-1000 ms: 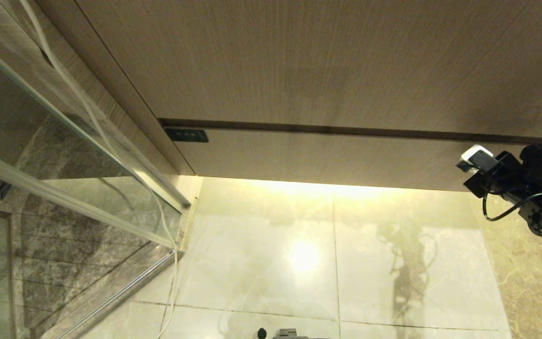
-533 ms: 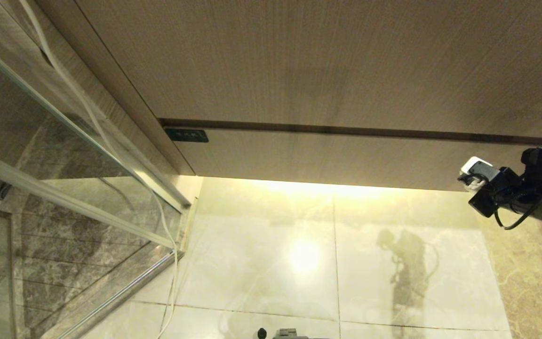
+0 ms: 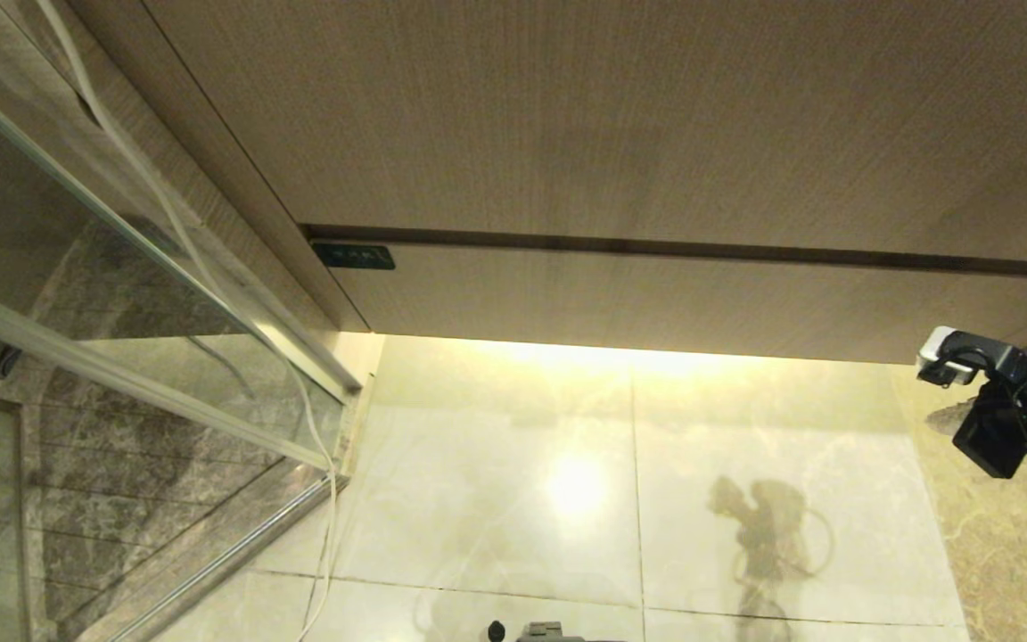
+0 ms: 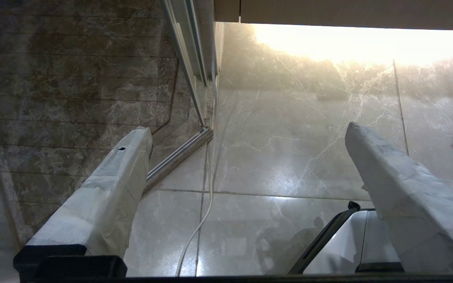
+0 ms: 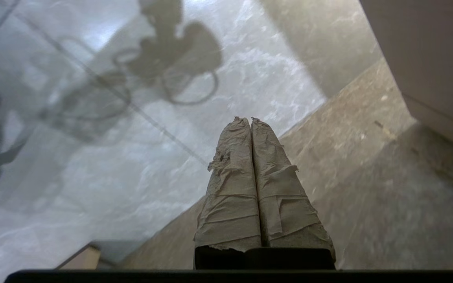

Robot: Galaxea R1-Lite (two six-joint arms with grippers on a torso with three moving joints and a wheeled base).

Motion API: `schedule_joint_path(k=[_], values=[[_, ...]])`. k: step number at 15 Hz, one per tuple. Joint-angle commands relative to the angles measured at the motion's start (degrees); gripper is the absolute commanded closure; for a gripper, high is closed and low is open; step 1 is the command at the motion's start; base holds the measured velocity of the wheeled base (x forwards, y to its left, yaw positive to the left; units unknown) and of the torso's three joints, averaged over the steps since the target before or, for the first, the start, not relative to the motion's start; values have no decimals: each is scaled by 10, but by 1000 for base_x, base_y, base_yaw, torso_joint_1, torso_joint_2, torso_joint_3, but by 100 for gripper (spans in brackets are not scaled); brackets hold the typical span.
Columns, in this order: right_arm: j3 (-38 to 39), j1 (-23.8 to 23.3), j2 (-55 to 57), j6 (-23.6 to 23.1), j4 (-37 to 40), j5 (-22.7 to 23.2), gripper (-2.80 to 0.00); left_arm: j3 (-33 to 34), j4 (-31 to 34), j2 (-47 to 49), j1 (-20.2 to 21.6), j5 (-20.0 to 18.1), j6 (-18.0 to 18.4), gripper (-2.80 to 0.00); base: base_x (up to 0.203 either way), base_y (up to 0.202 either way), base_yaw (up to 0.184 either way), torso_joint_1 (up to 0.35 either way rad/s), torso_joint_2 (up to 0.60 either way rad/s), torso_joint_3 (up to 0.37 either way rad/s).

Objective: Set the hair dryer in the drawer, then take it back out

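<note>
Both right gripper [image 5: 251, 122] fingers pressed together, empty, near the floor [image 3: 567, 481] at drawer's [image 3: 656, 299] right end. Left gripper [image 4: 246, 137] spread wide, empty. Risk: drawer closed, dryer unseen; closed fingers could skid off the handleless front.

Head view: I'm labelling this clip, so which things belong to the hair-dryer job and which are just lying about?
Job: drawer, closed; right gripper, shut, empty, above the floor. Hair dryer not in view.
Lying about: glass door; white cord; tall panel; left gripper, open, idle.
</note>
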Motion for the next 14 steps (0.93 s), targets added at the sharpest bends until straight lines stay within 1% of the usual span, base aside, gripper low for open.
schedule_joint_path(k=[1, 3, 6, 8, 9, 10, 12, 13, 14], values=[[24, 0, -93, -2, 27, 1, 0, 0, 0, 0, 0, 0, 0, -280, 0, 0, 0, 0, 0, 0], [69, 1, -162, 11, 33, 1, 0, 0, 0, 0, 0, 0, 0, -280, 0, 0, 0, 0, 0, 0], [142, 12, -254, 61, 23, 0, 0, 0, 0, 0, 0, 0, 0, -280, 0, 0, 0, 0, 0, 0], [175, 16, -325, 79, 19, -17, 0, 0, 0, 0, 0, 0, 0, -280, 0, 0, 0, 0, 0, 0], [184, 17, -359, 87, 33, -24, 0, 0, 0, 0, 0, 0, 0, -280, 0, 0, 0, 0, 0, 0], [190, 20, -399, 97, 66, -27, 0, 0, 0, 0, 0, 0, 0, -280, 0, 0, 0, 0, 0, 0], [198, 40, -486, 130, 145, -30, 0, 0, 0, 0, 0, 0, 0, -280, 0, 0, 0, 0, 0, 0], [210, 54, -532, 156, 172, -30, 0, 0, 0, 0, 0, 0, 0, -280, 0, 0, 0, 0, 0, 0], [231, 73, -579, 191, 188, -30, 0, 0, 0, 0, 0, 0, 0, -280, 0, 0, 0, 0, 0, 0]])
